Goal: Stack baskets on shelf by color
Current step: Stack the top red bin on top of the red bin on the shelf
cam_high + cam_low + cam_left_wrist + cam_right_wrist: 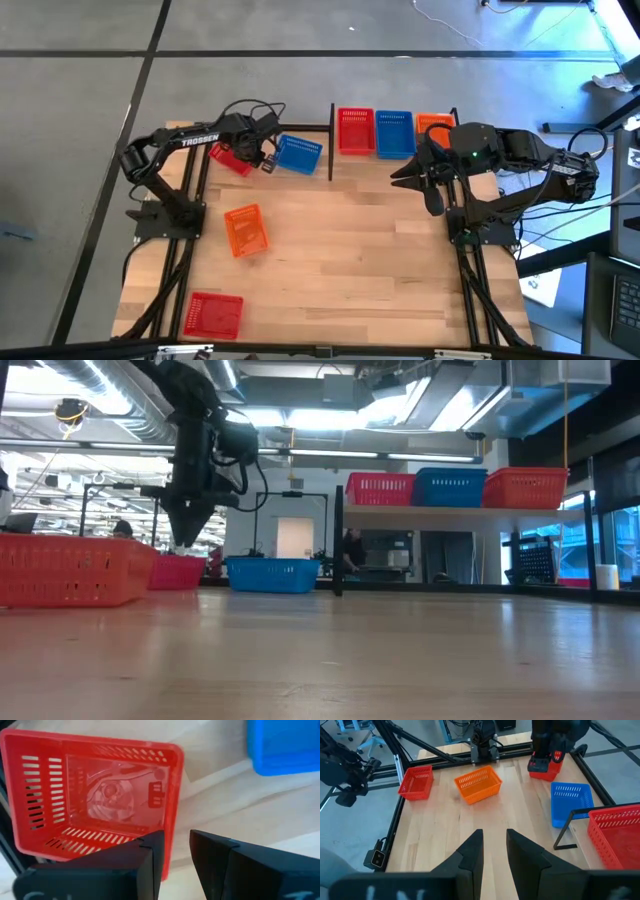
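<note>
Overhead, the left gripper (247, 155) hangs over a red basket (231, 159) at upper left, its jaws apart in the left wrist view to straddle the basket wall (167, 815), while the right gripper (493, 847), jaws apart, waits beside the shelf (400, 155).

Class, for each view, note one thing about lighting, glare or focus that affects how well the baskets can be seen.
High view: even light, baskets crisp. Low view: bright ceiling lights leave the left hand dark in silhouette; near tabletop soft. Left wrist view: glare on the red basket floor, the blue basket blurred. Right wrist view: the orange basket clear.
</note>
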Robot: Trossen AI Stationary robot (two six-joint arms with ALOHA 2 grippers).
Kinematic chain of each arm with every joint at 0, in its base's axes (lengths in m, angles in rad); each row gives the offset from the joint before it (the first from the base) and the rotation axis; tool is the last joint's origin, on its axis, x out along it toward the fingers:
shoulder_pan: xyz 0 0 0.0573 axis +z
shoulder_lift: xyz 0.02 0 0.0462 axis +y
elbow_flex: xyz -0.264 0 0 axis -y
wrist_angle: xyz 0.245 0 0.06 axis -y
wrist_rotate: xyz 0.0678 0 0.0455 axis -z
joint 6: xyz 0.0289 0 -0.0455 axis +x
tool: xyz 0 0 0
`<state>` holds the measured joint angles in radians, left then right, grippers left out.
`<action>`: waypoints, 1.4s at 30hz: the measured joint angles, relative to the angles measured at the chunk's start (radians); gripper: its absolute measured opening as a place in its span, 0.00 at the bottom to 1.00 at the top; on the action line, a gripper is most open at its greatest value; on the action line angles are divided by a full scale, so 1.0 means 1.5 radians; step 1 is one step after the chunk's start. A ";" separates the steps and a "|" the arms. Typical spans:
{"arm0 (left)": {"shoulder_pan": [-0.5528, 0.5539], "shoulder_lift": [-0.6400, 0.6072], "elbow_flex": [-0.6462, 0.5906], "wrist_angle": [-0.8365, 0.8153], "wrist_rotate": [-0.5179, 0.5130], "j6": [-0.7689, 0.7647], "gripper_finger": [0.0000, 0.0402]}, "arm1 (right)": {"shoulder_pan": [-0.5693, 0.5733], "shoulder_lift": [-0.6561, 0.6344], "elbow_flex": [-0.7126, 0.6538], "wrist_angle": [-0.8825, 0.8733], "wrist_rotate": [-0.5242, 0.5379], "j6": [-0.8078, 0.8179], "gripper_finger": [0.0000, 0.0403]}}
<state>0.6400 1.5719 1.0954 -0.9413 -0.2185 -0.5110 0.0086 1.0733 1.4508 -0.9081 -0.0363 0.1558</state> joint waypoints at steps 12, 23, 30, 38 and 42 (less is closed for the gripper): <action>0.024 0.000 -0.055 0.050 0.004 0.003 0.21 | 0.000 0.000 0.000 0.000 -0.001 -0.001 0.20; 0.027 0.000 -0.085 0.120 0.008 0.030 0.21 | 0.000 0.000 0.000 0.000 -0.001 -0.002 0.20; 0.040 0.010 -0.085 0.125 0.060 0.050 0.14 | 0.000 0.000 0.000 0.000 -0.001 0.000 0.20; 0.047 0.037 -0.079 0.094 0.084 0.069 0.00 | 0.000 0.000 0.000 0.000 -0.001 0.000 0.20; 0.042 0.008 -0.034 0.036 0.087 0.089 0.00 | 0.000 0.000 0.000 0.000 -0.001 0.000 0.20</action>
<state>0.7032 1.5838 1.0440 -0.8866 -0.0876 -0.3777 0.0086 1.0729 1.4509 -0.9086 -0.0372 0.1558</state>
